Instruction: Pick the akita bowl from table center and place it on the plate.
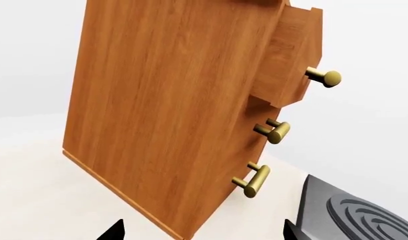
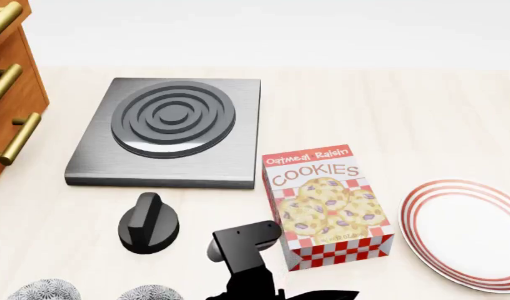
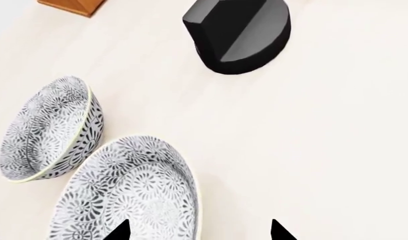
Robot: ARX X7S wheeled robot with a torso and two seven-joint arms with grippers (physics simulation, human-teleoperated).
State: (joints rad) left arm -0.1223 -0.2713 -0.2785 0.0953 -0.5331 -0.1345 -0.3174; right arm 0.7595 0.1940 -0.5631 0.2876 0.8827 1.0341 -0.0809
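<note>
At the far left of the tabletop (image 2: 405,106) stands a wooden drawer cabinet (image 2: 9,94) with brass handles (image 2: 17,139); the left wrist view shows its side panel and one drawer pulled partly out. The left tool (image 1: 202,231) shows only as two dark fingertips (image 1: 114,231) well apart at the frame edge, released and grasping nothing.

Along the near edge, left of centre, two patterned bowls sit side by side, barely peeking into the head view. The right-hand one, the akita bowl (image 3: 134,192), lies nearest the right tool (image 3: 200,232); its twin (image 3: 50,130) is just beside it on the left, and whether they touch cannot be told. The right tool's two fingertips (image 3: 279,231) stand apart, released, one tip over the akita bowl's rim, with nothing grasped.

Just beyond the bowls rests a black knob (image 2: 148,224). Farther back lies a grey hotplate (image 2: 167,131) with concentric rings. Right of it stands a cookie box (image 2: 326,206), with the dark right arm (image 2: 247,256) near its left side. At the near right edge lies the plate (image 2: 467,231), red-ringed, bare, well apart from the bowls.
</note>
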